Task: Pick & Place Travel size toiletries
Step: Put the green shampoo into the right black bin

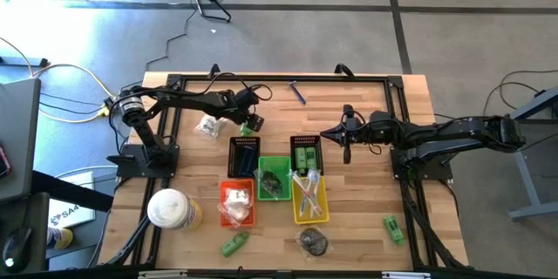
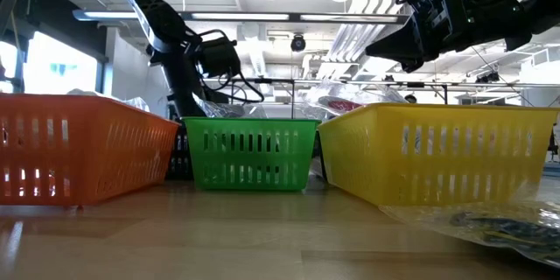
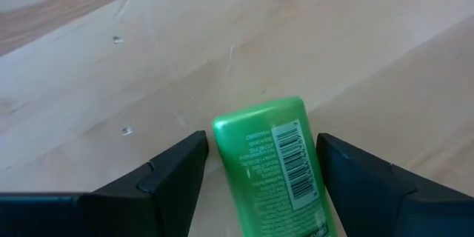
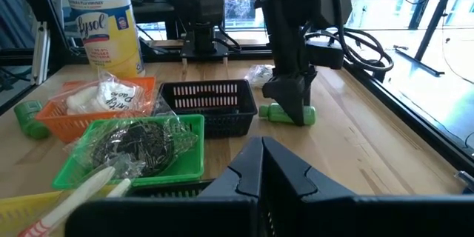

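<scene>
A small green tube (image 3: 270, 167) with a barcode label lies flat on the wooden table, just beyond the left black basket (image 1: 244, 153). My left gripper (image 3: 263, 144) points steeply down over it, open. One finger (image 3: 174, 174) stands on each side of the tube, and a narrow gap shows on both sides. The right wrist view shows the same tube (image 4: 287, 112) under that gripper. My right gripper (image 1: 336, 135) hangs shut above the table near the right black basket (image 1: 305, 153), which holds green tubes.
The orange (image 1: 237, 202), green (image 1: 273, 177) and yellow (image 1: 311, 199) baskets hold wrapped items. A round white-and-yellow container (image 1: 170, 209) stands at the near left. Loose green tubes (image 1: 234, 244) (image 1: 393, 227), a dark wrapped piece (image 1: 314, 240) and a clear-wrapped white piece (image 1: 209, 126) lie on the table.
</scene>
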{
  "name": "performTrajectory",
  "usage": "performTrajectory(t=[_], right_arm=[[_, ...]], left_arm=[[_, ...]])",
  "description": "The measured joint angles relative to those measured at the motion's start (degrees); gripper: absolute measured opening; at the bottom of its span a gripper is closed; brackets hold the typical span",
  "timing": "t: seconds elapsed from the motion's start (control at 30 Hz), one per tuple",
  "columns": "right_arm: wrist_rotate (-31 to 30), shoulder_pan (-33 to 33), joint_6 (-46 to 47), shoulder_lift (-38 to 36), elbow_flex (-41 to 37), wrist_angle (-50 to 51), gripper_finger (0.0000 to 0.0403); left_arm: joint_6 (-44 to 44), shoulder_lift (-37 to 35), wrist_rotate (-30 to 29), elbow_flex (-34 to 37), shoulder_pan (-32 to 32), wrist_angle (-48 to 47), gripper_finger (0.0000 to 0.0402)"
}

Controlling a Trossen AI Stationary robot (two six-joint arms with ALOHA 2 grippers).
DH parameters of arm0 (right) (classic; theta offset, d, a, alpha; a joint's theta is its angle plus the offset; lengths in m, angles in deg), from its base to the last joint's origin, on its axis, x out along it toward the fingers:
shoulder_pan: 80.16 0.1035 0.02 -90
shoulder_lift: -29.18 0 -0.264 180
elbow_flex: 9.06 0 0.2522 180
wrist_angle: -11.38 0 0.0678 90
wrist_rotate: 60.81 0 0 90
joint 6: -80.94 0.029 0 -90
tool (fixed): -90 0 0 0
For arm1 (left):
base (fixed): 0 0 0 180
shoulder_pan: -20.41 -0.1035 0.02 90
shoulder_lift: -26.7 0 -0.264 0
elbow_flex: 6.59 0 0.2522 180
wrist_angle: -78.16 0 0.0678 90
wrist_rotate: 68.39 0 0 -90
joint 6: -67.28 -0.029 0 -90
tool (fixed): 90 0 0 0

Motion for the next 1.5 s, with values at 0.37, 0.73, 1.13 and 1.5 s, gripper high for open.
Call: performTrajectory(t=[0.37,0.73,1.13,1.5], right_arm=[[0.0,0.0,0.0,0.0,0.0,0.0,0.0002],[0.0,0.0,0.0,0.0,0.0,0.1,0.0002],[0.0,0.0,0.0,0.0,0.0,0.2,0.0002],[0.0,0.0,-0.2,0.0,0.0,0.2,0.0002]], left_arm=[[0.0,0.0,-0.8,0.1,0.0,-0.6,0.0253],[0.0,0.0,-1.2,0.2,0.0,-0.6,0.0246],[-1.3,0.0,-1.6,0.3,-0.2,1.0,0.0177],[-1.5,0.0,-1.5,0.3,-0.2,1.2,0.0185]])
